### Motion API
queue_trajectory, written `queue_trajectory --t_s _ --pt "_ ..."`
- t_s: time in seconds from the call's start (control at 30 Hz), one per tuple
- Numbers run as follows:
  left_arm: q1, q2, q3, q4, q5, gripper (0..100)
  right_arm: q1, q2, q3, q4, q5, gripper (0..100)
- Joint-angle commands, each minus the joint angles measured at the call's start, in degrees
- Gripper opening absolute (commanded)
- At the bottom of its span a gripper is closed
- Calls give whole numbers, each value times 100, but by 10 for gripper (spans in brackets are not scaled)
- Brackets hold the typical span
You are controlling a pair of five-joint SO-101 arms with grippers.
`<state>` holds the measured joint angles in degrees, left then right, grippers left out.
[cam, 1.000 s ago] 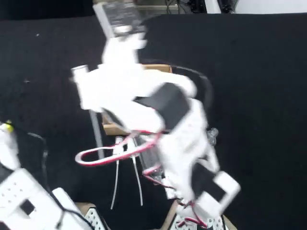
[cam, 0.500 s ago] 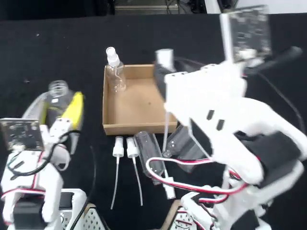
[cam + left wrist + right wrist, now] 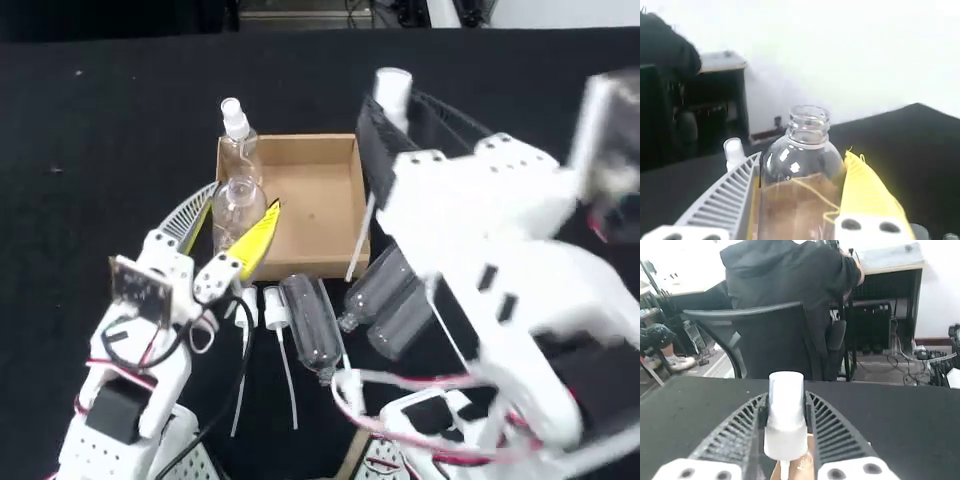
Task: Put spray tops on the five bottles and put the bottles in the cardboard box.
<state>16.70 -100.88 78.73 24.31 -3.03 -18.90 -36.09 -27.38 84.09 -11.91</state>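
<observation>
My left gripper (image 3: pixel 240 207), with one grey and one yellow finger, is shut on an open-necked clear bottle (image 3: pixel 237 203) (image 3: pixel 802 172), held upright at the left wall of the cardboard box (image 3: pixel 305 215). A capped bottle (image 3: pixel 238 142) stands in the box's far left corner; its white top (image 3: pixel 733 150) shows behind the grey finger. My right gripper (image 3: pixel 392 100) (image 3: pixel 785 407), black-fingered, is shut on a white spray top (image 3: pixel 392 86) (image 3: pixel 785 420) above the box's far right corner, and the top's tube (image 3: pixel 356 240) hangs down.
In front of the box lie two loose spray tops (image 3: pixel 260 302) with long tubes and three uncapped bottles (image 3: pixel 312 325) (image 3: pixel 380 285) (image 3: pixel 405 320). The right arm's white body (image 3: pixel 500 260) looms over the table's right half. The far part of the black table (image 3: pixel 120 110) is bare.
The left gripper carried its bottle rightward from the table's left side to the box's left wall. The right arm swung right, taking the spray top towards the box's far right corner.
</observation>
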Motion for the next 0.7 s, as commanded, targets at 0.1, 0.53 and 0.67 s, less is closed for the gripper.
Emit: queue_trajectory --t_s 0.1,0.53,0.67 --pt "31 -316 497 -237 62 30 -510 -1552 2026 -1670 53 11" --pt "31 -316 796 -255 44 30 -932 -2800 5103 -5002 246 12" --pt "31 -316 796 -229 44 30 -1354 -2712 5218 -5292 290 12"
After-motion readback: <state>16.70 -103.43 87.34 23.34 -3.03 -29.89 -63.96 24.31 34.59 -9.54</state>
